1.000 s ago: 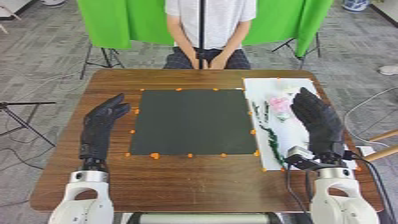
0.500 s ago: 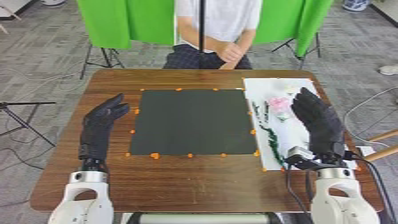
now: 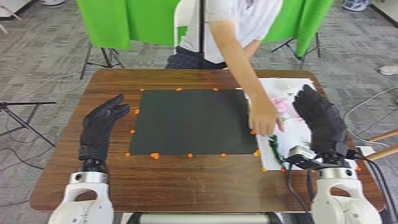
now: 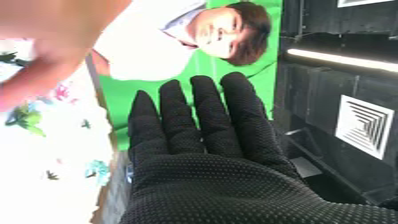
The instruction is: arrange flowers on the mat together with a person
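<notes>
In the head view my left hand (image 3: 105, 116) is held over the table's left side, open and holding nothing. My right hand (image 3: 320, 117) stands open above the right part of the white sheet (image 3: 271, 161). Pink flowers (image 3: 283, 106) lie on that sheet, partly behind the person's arm, with a green stem (image 3: 274, 144) nearer me. The person's hand reaches down at the sheet's left edge, beside the dark mat (image 3: 191, 122); whether it grips anything is unclear. In the right wrist view my right hand (image 4: 209, 165) has straight fingers, and a pink flower (image 4: 62, 92) and green leaves (image 4: 28, 119) show beyond it.
Orange marks (image 3: 155, 156) line the mat's edges on the brown wooden table (image 3: 195, 185). The person's forearm crosses the far edge of the table and passes close to my right hand. A small white device with cables (image 3: 300, 156) is by my right wrist.
The person has leaned forward and stretched an arm from the lap across the table to the white sheet's left edge. Both of my hands have stayed where they were.
</notes>
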Tool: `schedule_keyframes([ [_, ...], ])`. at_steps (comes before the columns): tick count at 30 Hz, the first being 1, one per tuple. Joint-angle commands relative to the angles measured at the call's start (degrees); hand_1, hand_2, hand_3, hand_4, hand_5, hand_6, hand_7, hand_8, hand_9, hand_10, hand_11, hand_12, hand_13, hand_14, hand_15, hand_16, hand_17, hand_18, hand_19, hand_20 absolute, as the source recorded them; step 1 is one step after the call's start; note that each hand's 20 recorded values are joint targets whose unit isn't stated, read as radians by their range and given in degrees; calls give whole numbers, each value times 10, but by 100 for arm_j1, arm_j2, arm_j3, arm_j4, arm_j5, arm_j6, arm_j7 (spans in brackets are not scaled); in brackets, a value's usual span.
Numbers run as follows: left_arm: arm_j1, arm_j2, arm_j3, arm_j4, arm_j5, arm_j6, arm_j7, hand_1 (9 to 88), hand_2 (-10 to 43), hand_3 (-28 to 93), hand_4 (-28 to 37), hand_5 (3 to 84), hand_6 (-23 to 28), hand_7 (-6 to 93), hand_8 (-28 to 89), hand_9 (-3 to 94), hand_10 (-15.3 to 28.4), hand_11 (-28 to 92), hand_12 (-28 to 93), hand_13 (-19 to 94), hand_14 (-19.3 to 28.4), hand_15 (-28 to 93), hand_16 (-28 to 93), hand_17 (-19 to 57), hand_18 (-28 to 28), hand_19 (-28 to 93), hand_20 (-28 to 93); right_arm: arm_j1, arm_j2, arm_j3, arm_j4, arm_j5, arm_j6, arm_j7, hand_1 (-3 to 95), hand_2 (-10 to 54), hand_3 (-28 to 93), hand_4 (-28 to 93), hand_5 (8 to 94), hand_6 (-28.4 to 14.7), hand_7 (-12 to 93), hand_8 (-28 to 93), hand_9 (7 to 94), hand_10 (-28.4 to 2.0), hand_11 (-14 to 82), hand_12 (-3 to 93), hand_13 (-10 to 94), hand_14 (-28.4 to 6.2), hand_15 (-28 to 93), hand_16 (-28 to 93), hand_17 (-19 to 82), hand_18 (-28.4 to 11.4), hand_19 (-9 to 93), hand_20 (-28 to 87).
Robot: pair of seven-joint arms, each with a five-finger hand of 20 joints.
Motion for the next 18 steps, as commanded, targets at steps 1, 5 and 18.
schedule_keyframes([
  [1,49,-16,4,22,-42,-11,-71,256,-72,630,-242,476,43,113,-62,477,152,200,127,366,178,198,4,76,119,126,165,294,102,-312,90,-135,348,74,87,-95,698,-244,379,-76,73,-75,353,-154,29,141,271,-149,61,161,147,-115,32,203],
  [5,46,-14,11,20,-56,-2,-76,256,-72,631,-242,476,43,114,-61,477,151,200,127,366,178,199,4,76,119,126,166,349,121,-362,121,-147,426,90,89,-95,697,-244,379,-77,72,-75,353,-154,29,142,272,-149,62,161,147,-115,32,204],
  [18,44,-13,21,28,-66,-10,-67,256,-72,631,-244,476,44,112,-61,477,151,199,127,366,177,199,4,75,120,127,166,219,83,-263,70,-150,374,63,89,-95,697,-244,378,-76,72,-75,353,-154,29,141,272,-149,62,161,147,-116,33,203],
])
